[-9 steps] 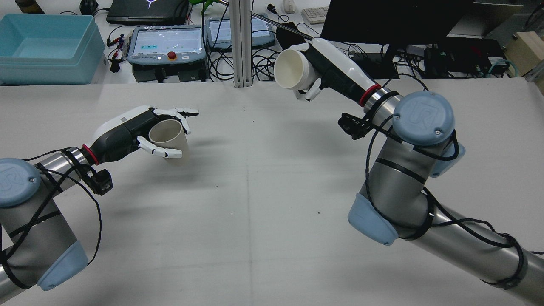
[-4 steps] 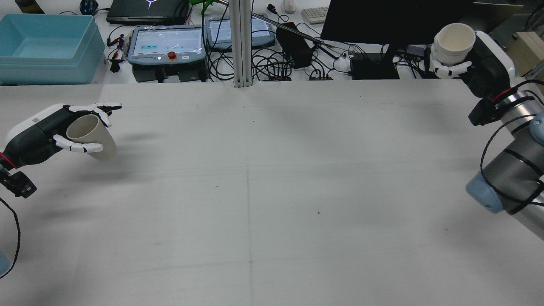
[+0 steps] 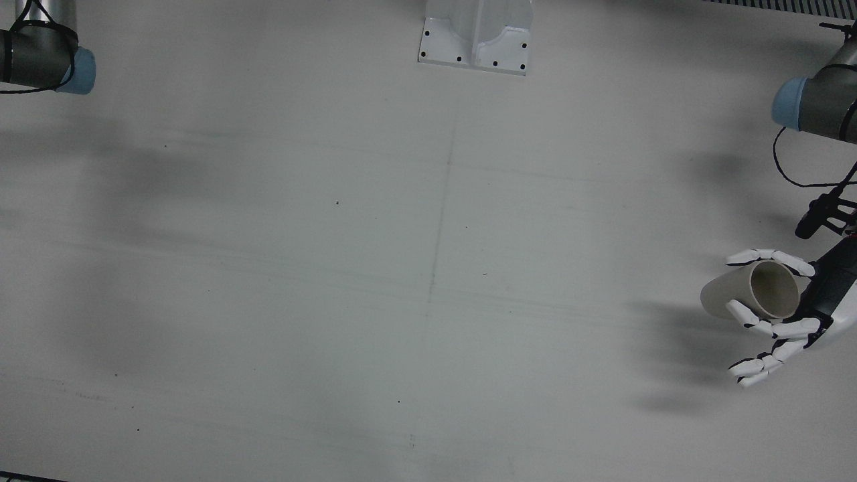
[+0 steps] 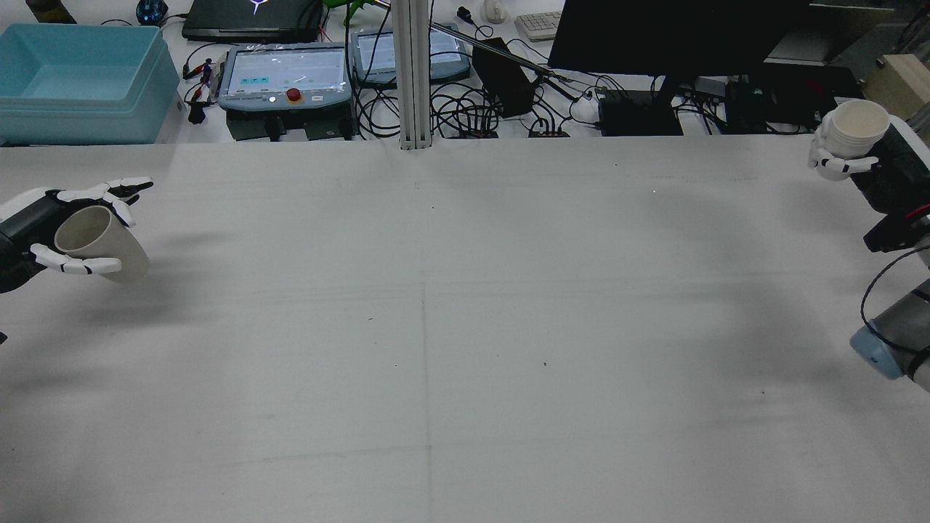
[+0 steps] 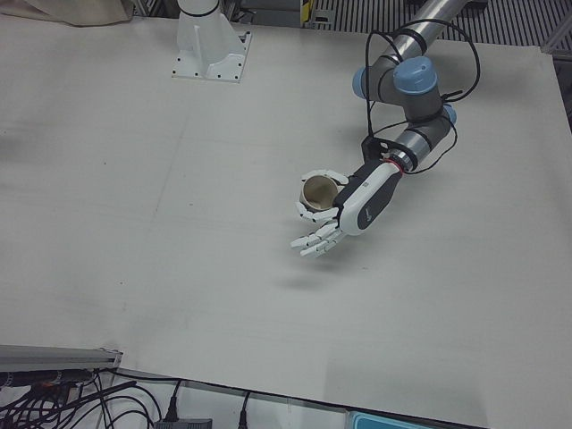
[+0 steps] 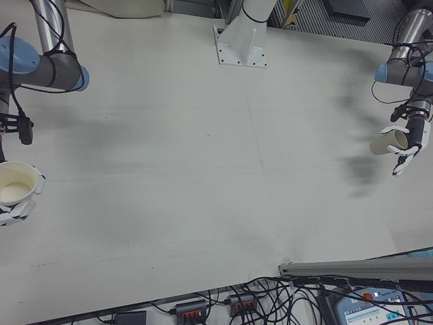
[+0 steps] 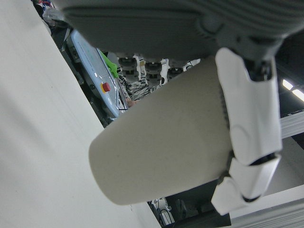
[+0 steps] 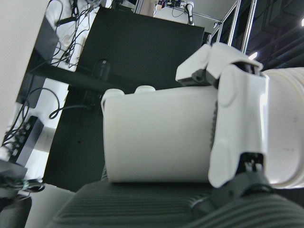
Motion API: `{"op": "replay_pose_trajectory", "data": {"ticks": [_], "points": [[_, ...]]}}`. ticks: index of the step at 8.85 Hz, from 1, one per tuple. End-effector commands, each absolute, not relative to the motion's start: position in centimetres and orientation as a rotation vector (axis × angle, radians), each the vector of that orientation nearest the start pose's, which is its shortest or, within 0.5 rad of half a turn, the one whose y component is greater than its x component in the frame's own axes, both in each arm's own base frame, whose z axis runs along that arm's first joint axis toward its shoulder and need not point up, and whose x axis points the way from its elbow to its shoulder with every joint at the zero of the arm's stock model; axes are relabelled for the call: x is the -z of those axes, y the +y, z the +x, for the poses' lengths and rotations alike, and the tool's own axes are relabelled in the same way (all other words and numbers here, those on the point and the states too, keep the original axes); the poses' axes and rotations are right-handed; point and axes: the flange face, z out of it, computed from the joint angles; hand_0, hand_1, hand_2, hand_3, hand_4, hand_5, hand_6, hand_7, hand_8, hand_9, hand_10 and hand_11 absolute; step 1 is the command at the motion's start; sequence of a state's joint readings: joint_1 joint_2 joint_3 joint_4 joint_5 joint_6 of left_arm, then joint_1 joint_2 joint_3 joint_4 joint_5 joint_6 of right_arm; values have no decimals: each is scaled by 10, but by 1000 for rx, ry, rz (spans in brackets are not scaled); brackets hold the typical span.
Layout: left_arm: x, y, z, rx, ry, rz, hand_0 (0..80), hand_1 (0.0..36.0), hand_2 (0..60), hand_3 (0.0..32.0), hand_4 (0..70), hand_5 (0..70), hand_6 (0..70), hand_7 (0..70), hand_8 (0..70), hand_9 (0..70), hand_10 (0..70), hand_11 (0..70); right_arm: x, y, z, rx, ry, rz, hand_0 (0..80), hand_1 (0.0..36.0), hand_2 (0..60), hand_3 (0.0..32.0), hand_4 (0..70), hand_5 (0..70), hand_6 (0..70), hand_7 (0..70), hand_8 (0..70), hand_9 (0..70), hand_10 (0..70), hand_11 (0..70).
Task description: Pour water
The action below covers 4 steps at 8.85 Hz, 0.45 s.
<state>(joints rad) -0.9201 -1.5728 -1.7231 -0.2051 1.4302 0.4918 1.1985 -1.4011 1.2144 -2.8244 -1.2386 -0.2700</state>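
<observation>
My left hand (image 4: pixel 33 229) is at the table's far left in the rear view, shut on a beige paper cup (image 4: pixel 102 243) that is tilted and held well above the table. It also shows in the front view (image 3: pixel 797 314) with the cup (image 3: pixel 750 294), and in the left-front view (image 5: pixel 353 206). My right hand (image 4: pixel 868 156) is at the far right edge, shut on a white cup (image 4: pixel 859 127) held upright in the air. The right-front view shows that hand (image 6: pixel 17 203) and the white cup (image 6: pixel 17 186) at its left edge.
Beyond the table's far edge are a blue bin (image 4: pixel 80 80), a teach pendant (image 4: pixel 287 73), a dark monitor (image 4: pixel 676 36), cables and an aluminium post (image 4: pixel 412 73). A white mount base (image 3: pixel 477 37) sits at the robot's side of the table.
Both arms have swung outward. The left hand carried the beige cup left toward the rear picture's edge. The right hand carried the white cup from the centre back to the far right and turned it upright.
</observation>
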Motion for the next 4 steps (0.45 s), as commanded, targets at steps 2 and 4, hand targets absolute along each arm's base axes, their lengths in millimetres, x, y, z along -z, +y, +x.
{"op": "replay_pose_trajectory", "data": {"ticks": [2, 4], "points": [[-582, -501, 180, 1303, 2268, 52, 518, 259, 600, 0, 659, 649, 137, 150, 65, 101, 53, 91, -837, -591, -55, 2169, 2498, -226, 559, 252, 600, 0, 475, 700, 700, 700, 700, 700, 595, 700], [-583, -500, 176, 1295, 2272, 70, 517, 258, 600, 0, 668, 657, 143, 153, 66, 101, 52, 90, -839, -590, -59, 2185, 2513, -266, 543, 223, 600, 0, 504, 700, 700, 700, 700, 700, 623, 700]]}}
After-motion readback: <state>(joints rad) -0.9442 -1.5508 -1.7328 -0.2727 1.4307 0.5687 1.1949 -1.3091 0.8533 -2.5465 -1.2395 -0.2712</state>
